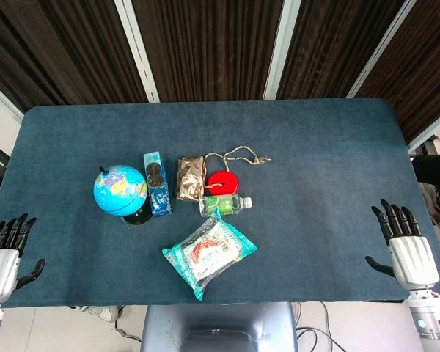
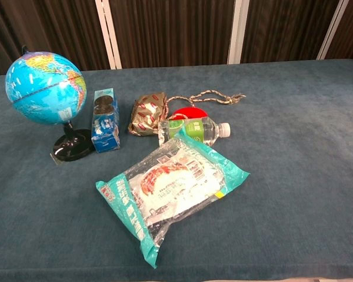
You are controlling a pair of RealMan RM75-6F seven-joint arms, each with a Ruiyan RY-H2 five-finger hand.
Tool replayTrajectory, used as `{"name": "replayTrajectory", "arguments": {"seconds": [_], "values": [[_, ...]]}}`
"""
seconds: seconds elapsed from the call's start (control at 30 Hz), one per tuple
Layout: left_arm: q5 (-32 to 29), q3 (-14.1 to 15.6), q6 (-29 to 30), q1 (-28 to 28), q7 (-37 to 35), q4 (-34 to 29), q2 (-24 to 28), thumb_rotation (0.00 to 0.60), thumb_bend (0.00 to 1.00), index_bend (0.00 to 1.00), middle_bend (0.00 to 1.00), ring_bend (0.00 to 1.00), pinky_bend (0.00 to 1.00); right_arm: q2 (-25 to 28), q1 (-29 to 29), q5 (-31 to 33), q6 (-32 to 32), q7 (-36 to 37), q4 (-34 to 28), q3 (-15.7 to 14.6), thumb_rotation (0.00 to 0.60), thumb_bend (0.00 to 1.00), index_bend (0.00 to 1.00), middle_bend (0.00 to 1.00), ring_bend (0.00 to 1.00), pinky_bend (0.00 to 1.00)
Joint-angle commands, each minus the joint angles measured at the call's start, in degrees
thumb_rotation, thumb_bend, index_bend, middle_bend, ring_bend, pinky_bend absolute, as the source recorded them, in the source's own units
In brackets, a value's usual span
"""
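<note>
Both my hands are parked at the near edge of the table [image 1: 323,147], and neither has hold of anything. My left hand [image 1: 6,253] sits at the near left corner, fingers straight and fanned, thumb out to the side. My right hand [image 1: 405,246] mirrors it at the near right corner, fingers spread and pointing away from me, palm empty. The chest view shows neither hand, only the things ahead.

Everything lies in a cluster well apart from both sets of fingers, toward the middle. Closest to my left fingers, ahead and inward, stands the globe [image 1: 120,190], upright on its black base. Just beyond it on the inner side lies a blue cookie box [image 1: 157,183], right up against the base. Next comes a brown snack packet [image 1: 191,177], then a red disc [image 1: 222,181] with a braided cord [image 1: 242,155] trailing away from it.

From my right fingers, the nearest things are the water bottle [image 1: 225,204], lying on its side with its cap pointing my right hand's way, and the teal snack bag [image 1: 209,253], flat and nearer my edge, with its top corner just by the bottle.

So I judge this as the waiting stage: no grasp begun, no contact at all. Any reach from here calls for a long sweep inward, and care, since the bottle, disc and packet lie crowded together.
</note>
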Motion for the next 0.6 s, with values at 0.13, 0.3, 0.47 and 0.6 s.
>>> {"name": "replayTrajectory", "arguments": {"seconds": [0.13,0.3,0.47,0.6], "values": [[2.40,1.21,-2.52,-1.49,-6.49,0.77,0.39,0.600,0.34,0.00,0.00,0.00,0.05,0.15,-0.16,-0.60,0.21,-0.14,-0.23,-0.38,0.600,0.15,0.00,0.00,0.00,0.00],[2.29,-2.06,-0.62,-3.24,-16.88,4.19,-5.09,0.599,0.33,0.00,0.00,0.00,0.05,0.41,-0.42,-0.69,0.63,0.32,-0.38,-0.39,0.600,0.15,0.00,0.00,0.00,0.00],[-0.72,-6.48,-2.72,-6.58,-25.34,3.67,-6.83,0.588,0.32,0.00,0.00,0.00,0.05,0.63,-0.10,-0.30,0.11,1.51,-0.28,-0.05,0.600,0.15,0.00,0.00,0.00,0.00],[-1.57,-8.52,-5.16,-9.54,-24.57,2.76,-7.17,0.557,0.32,0.00,0.00,0.00,0.05,0.41,0.12,0.01,-0.21,1.39,-0.21,0.17,0.600,0.15,0.00,0.00,0.00,0.00]]}}
